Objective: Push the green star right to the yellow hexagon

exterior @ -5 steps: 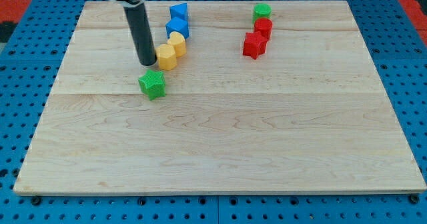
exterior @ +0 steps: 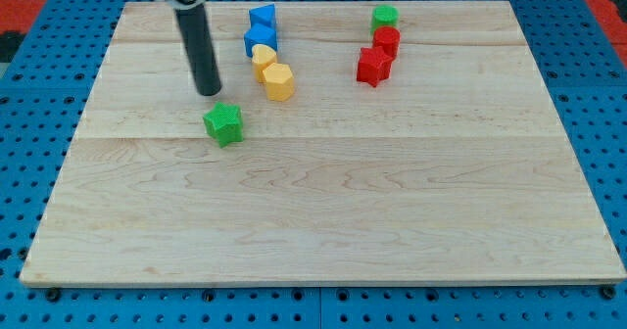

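Clearly, the green star (exterior: 223, 123) is a small chunky block with blunt points, bright green with a paler top face, lying flat on the wooden board (exterior: 323, 221) toward the view's left, just below the board's upper seam. My tip (exterior: 208, 92) stands just above it and slightly to the view's left, near the star but apart from it; the rod carries no pincer, so there is nothing to be apart or together. The yellow hexagon (exterior: 279, 81) sits to the view's upper right of the star, apart from it, touching a second yellow block (exterior: 263, 58) shaped like a heart. Above those lie two blue blocks (exterior: 261, 28) one behind the other toward the view's top. Well to the view's right are a red star (exterior: 372, 66), a red block (exterior: 387, 41) and a green round block (exterior: 384, 17).
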{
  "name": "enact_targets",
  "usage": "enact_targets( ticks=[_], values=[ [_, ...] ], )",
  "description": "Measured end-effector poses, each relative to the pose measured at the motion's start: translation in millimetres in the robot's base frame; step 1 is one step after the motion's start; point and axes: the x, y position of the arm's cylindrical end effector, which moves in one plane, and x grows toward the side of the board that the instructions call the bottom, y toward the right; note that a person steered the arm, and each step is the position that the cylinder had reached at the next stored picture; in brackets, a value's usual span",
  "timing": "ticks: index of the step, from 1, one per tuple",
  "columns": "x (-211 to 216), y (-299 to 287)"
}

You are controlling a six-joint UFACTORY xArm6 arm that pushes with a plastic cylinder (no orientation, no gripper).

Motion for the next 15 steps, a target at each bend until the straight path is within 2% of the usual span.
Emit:
enact_targets(
  ticks=[1,2,3,5,7,8,9,10,13,15],
  values=[
    [46.5,-3.4],
    [66.3,-2.8],
    [66.3,-0.7],
    [65.4,48.4],
    [55.2,72.8],
    [55.2,45.5],
    [55.2,-11.0],
    [51.8,-3.5],
    [36.6,84.1],
    [35.8,88.6]
  ],
)
